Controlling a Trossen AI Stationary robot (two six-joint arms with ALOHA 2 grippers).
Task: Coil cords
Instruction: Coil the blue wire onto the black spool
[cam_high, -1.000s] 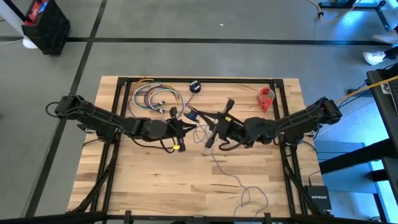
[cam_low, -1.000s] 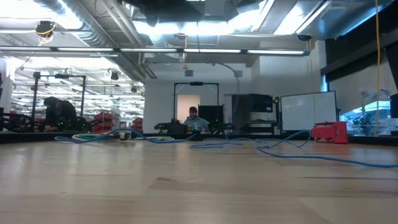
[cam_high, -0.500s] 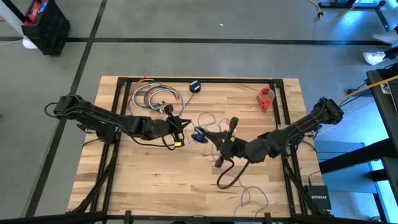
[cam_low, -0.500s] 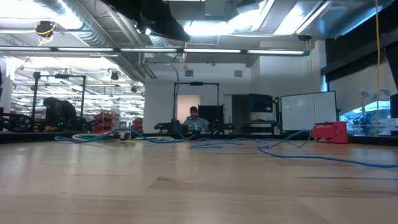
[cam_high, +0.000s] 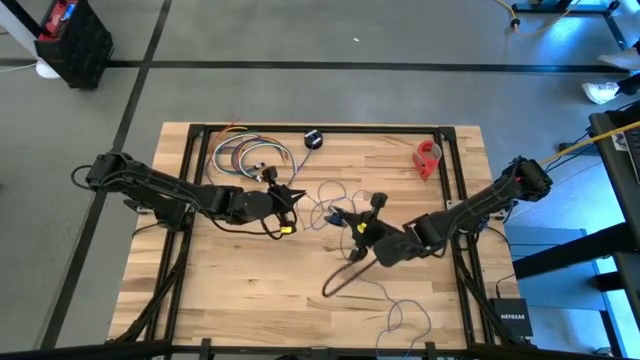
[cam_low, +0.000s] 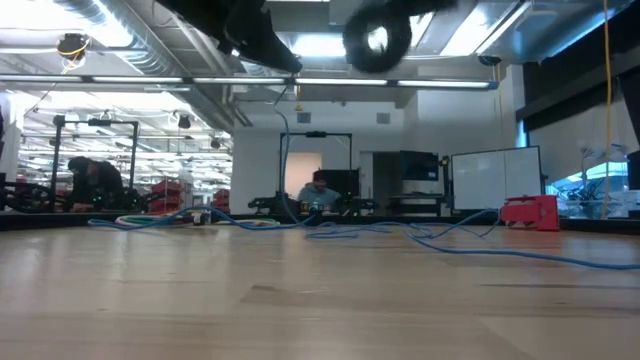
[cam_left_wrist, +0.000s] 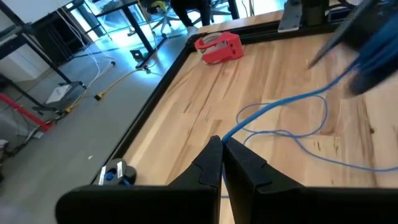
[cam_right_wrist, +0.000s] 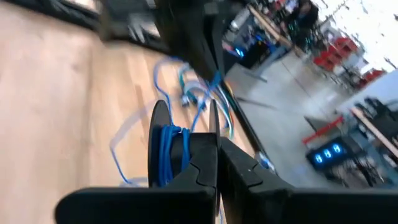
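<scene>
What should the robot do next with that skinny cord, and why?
Probably swing the right gripper round once more to lay another loop on the spool. The spool already carries some turns, but much of the cord lies loose on the table. The left gripper is shut on the cord near the middle, so it can hold that end steady.

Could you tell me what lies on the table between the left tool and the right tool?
In the high view, loops of the thin cord lie on bare wood between the left tool and right tool.
</scene>
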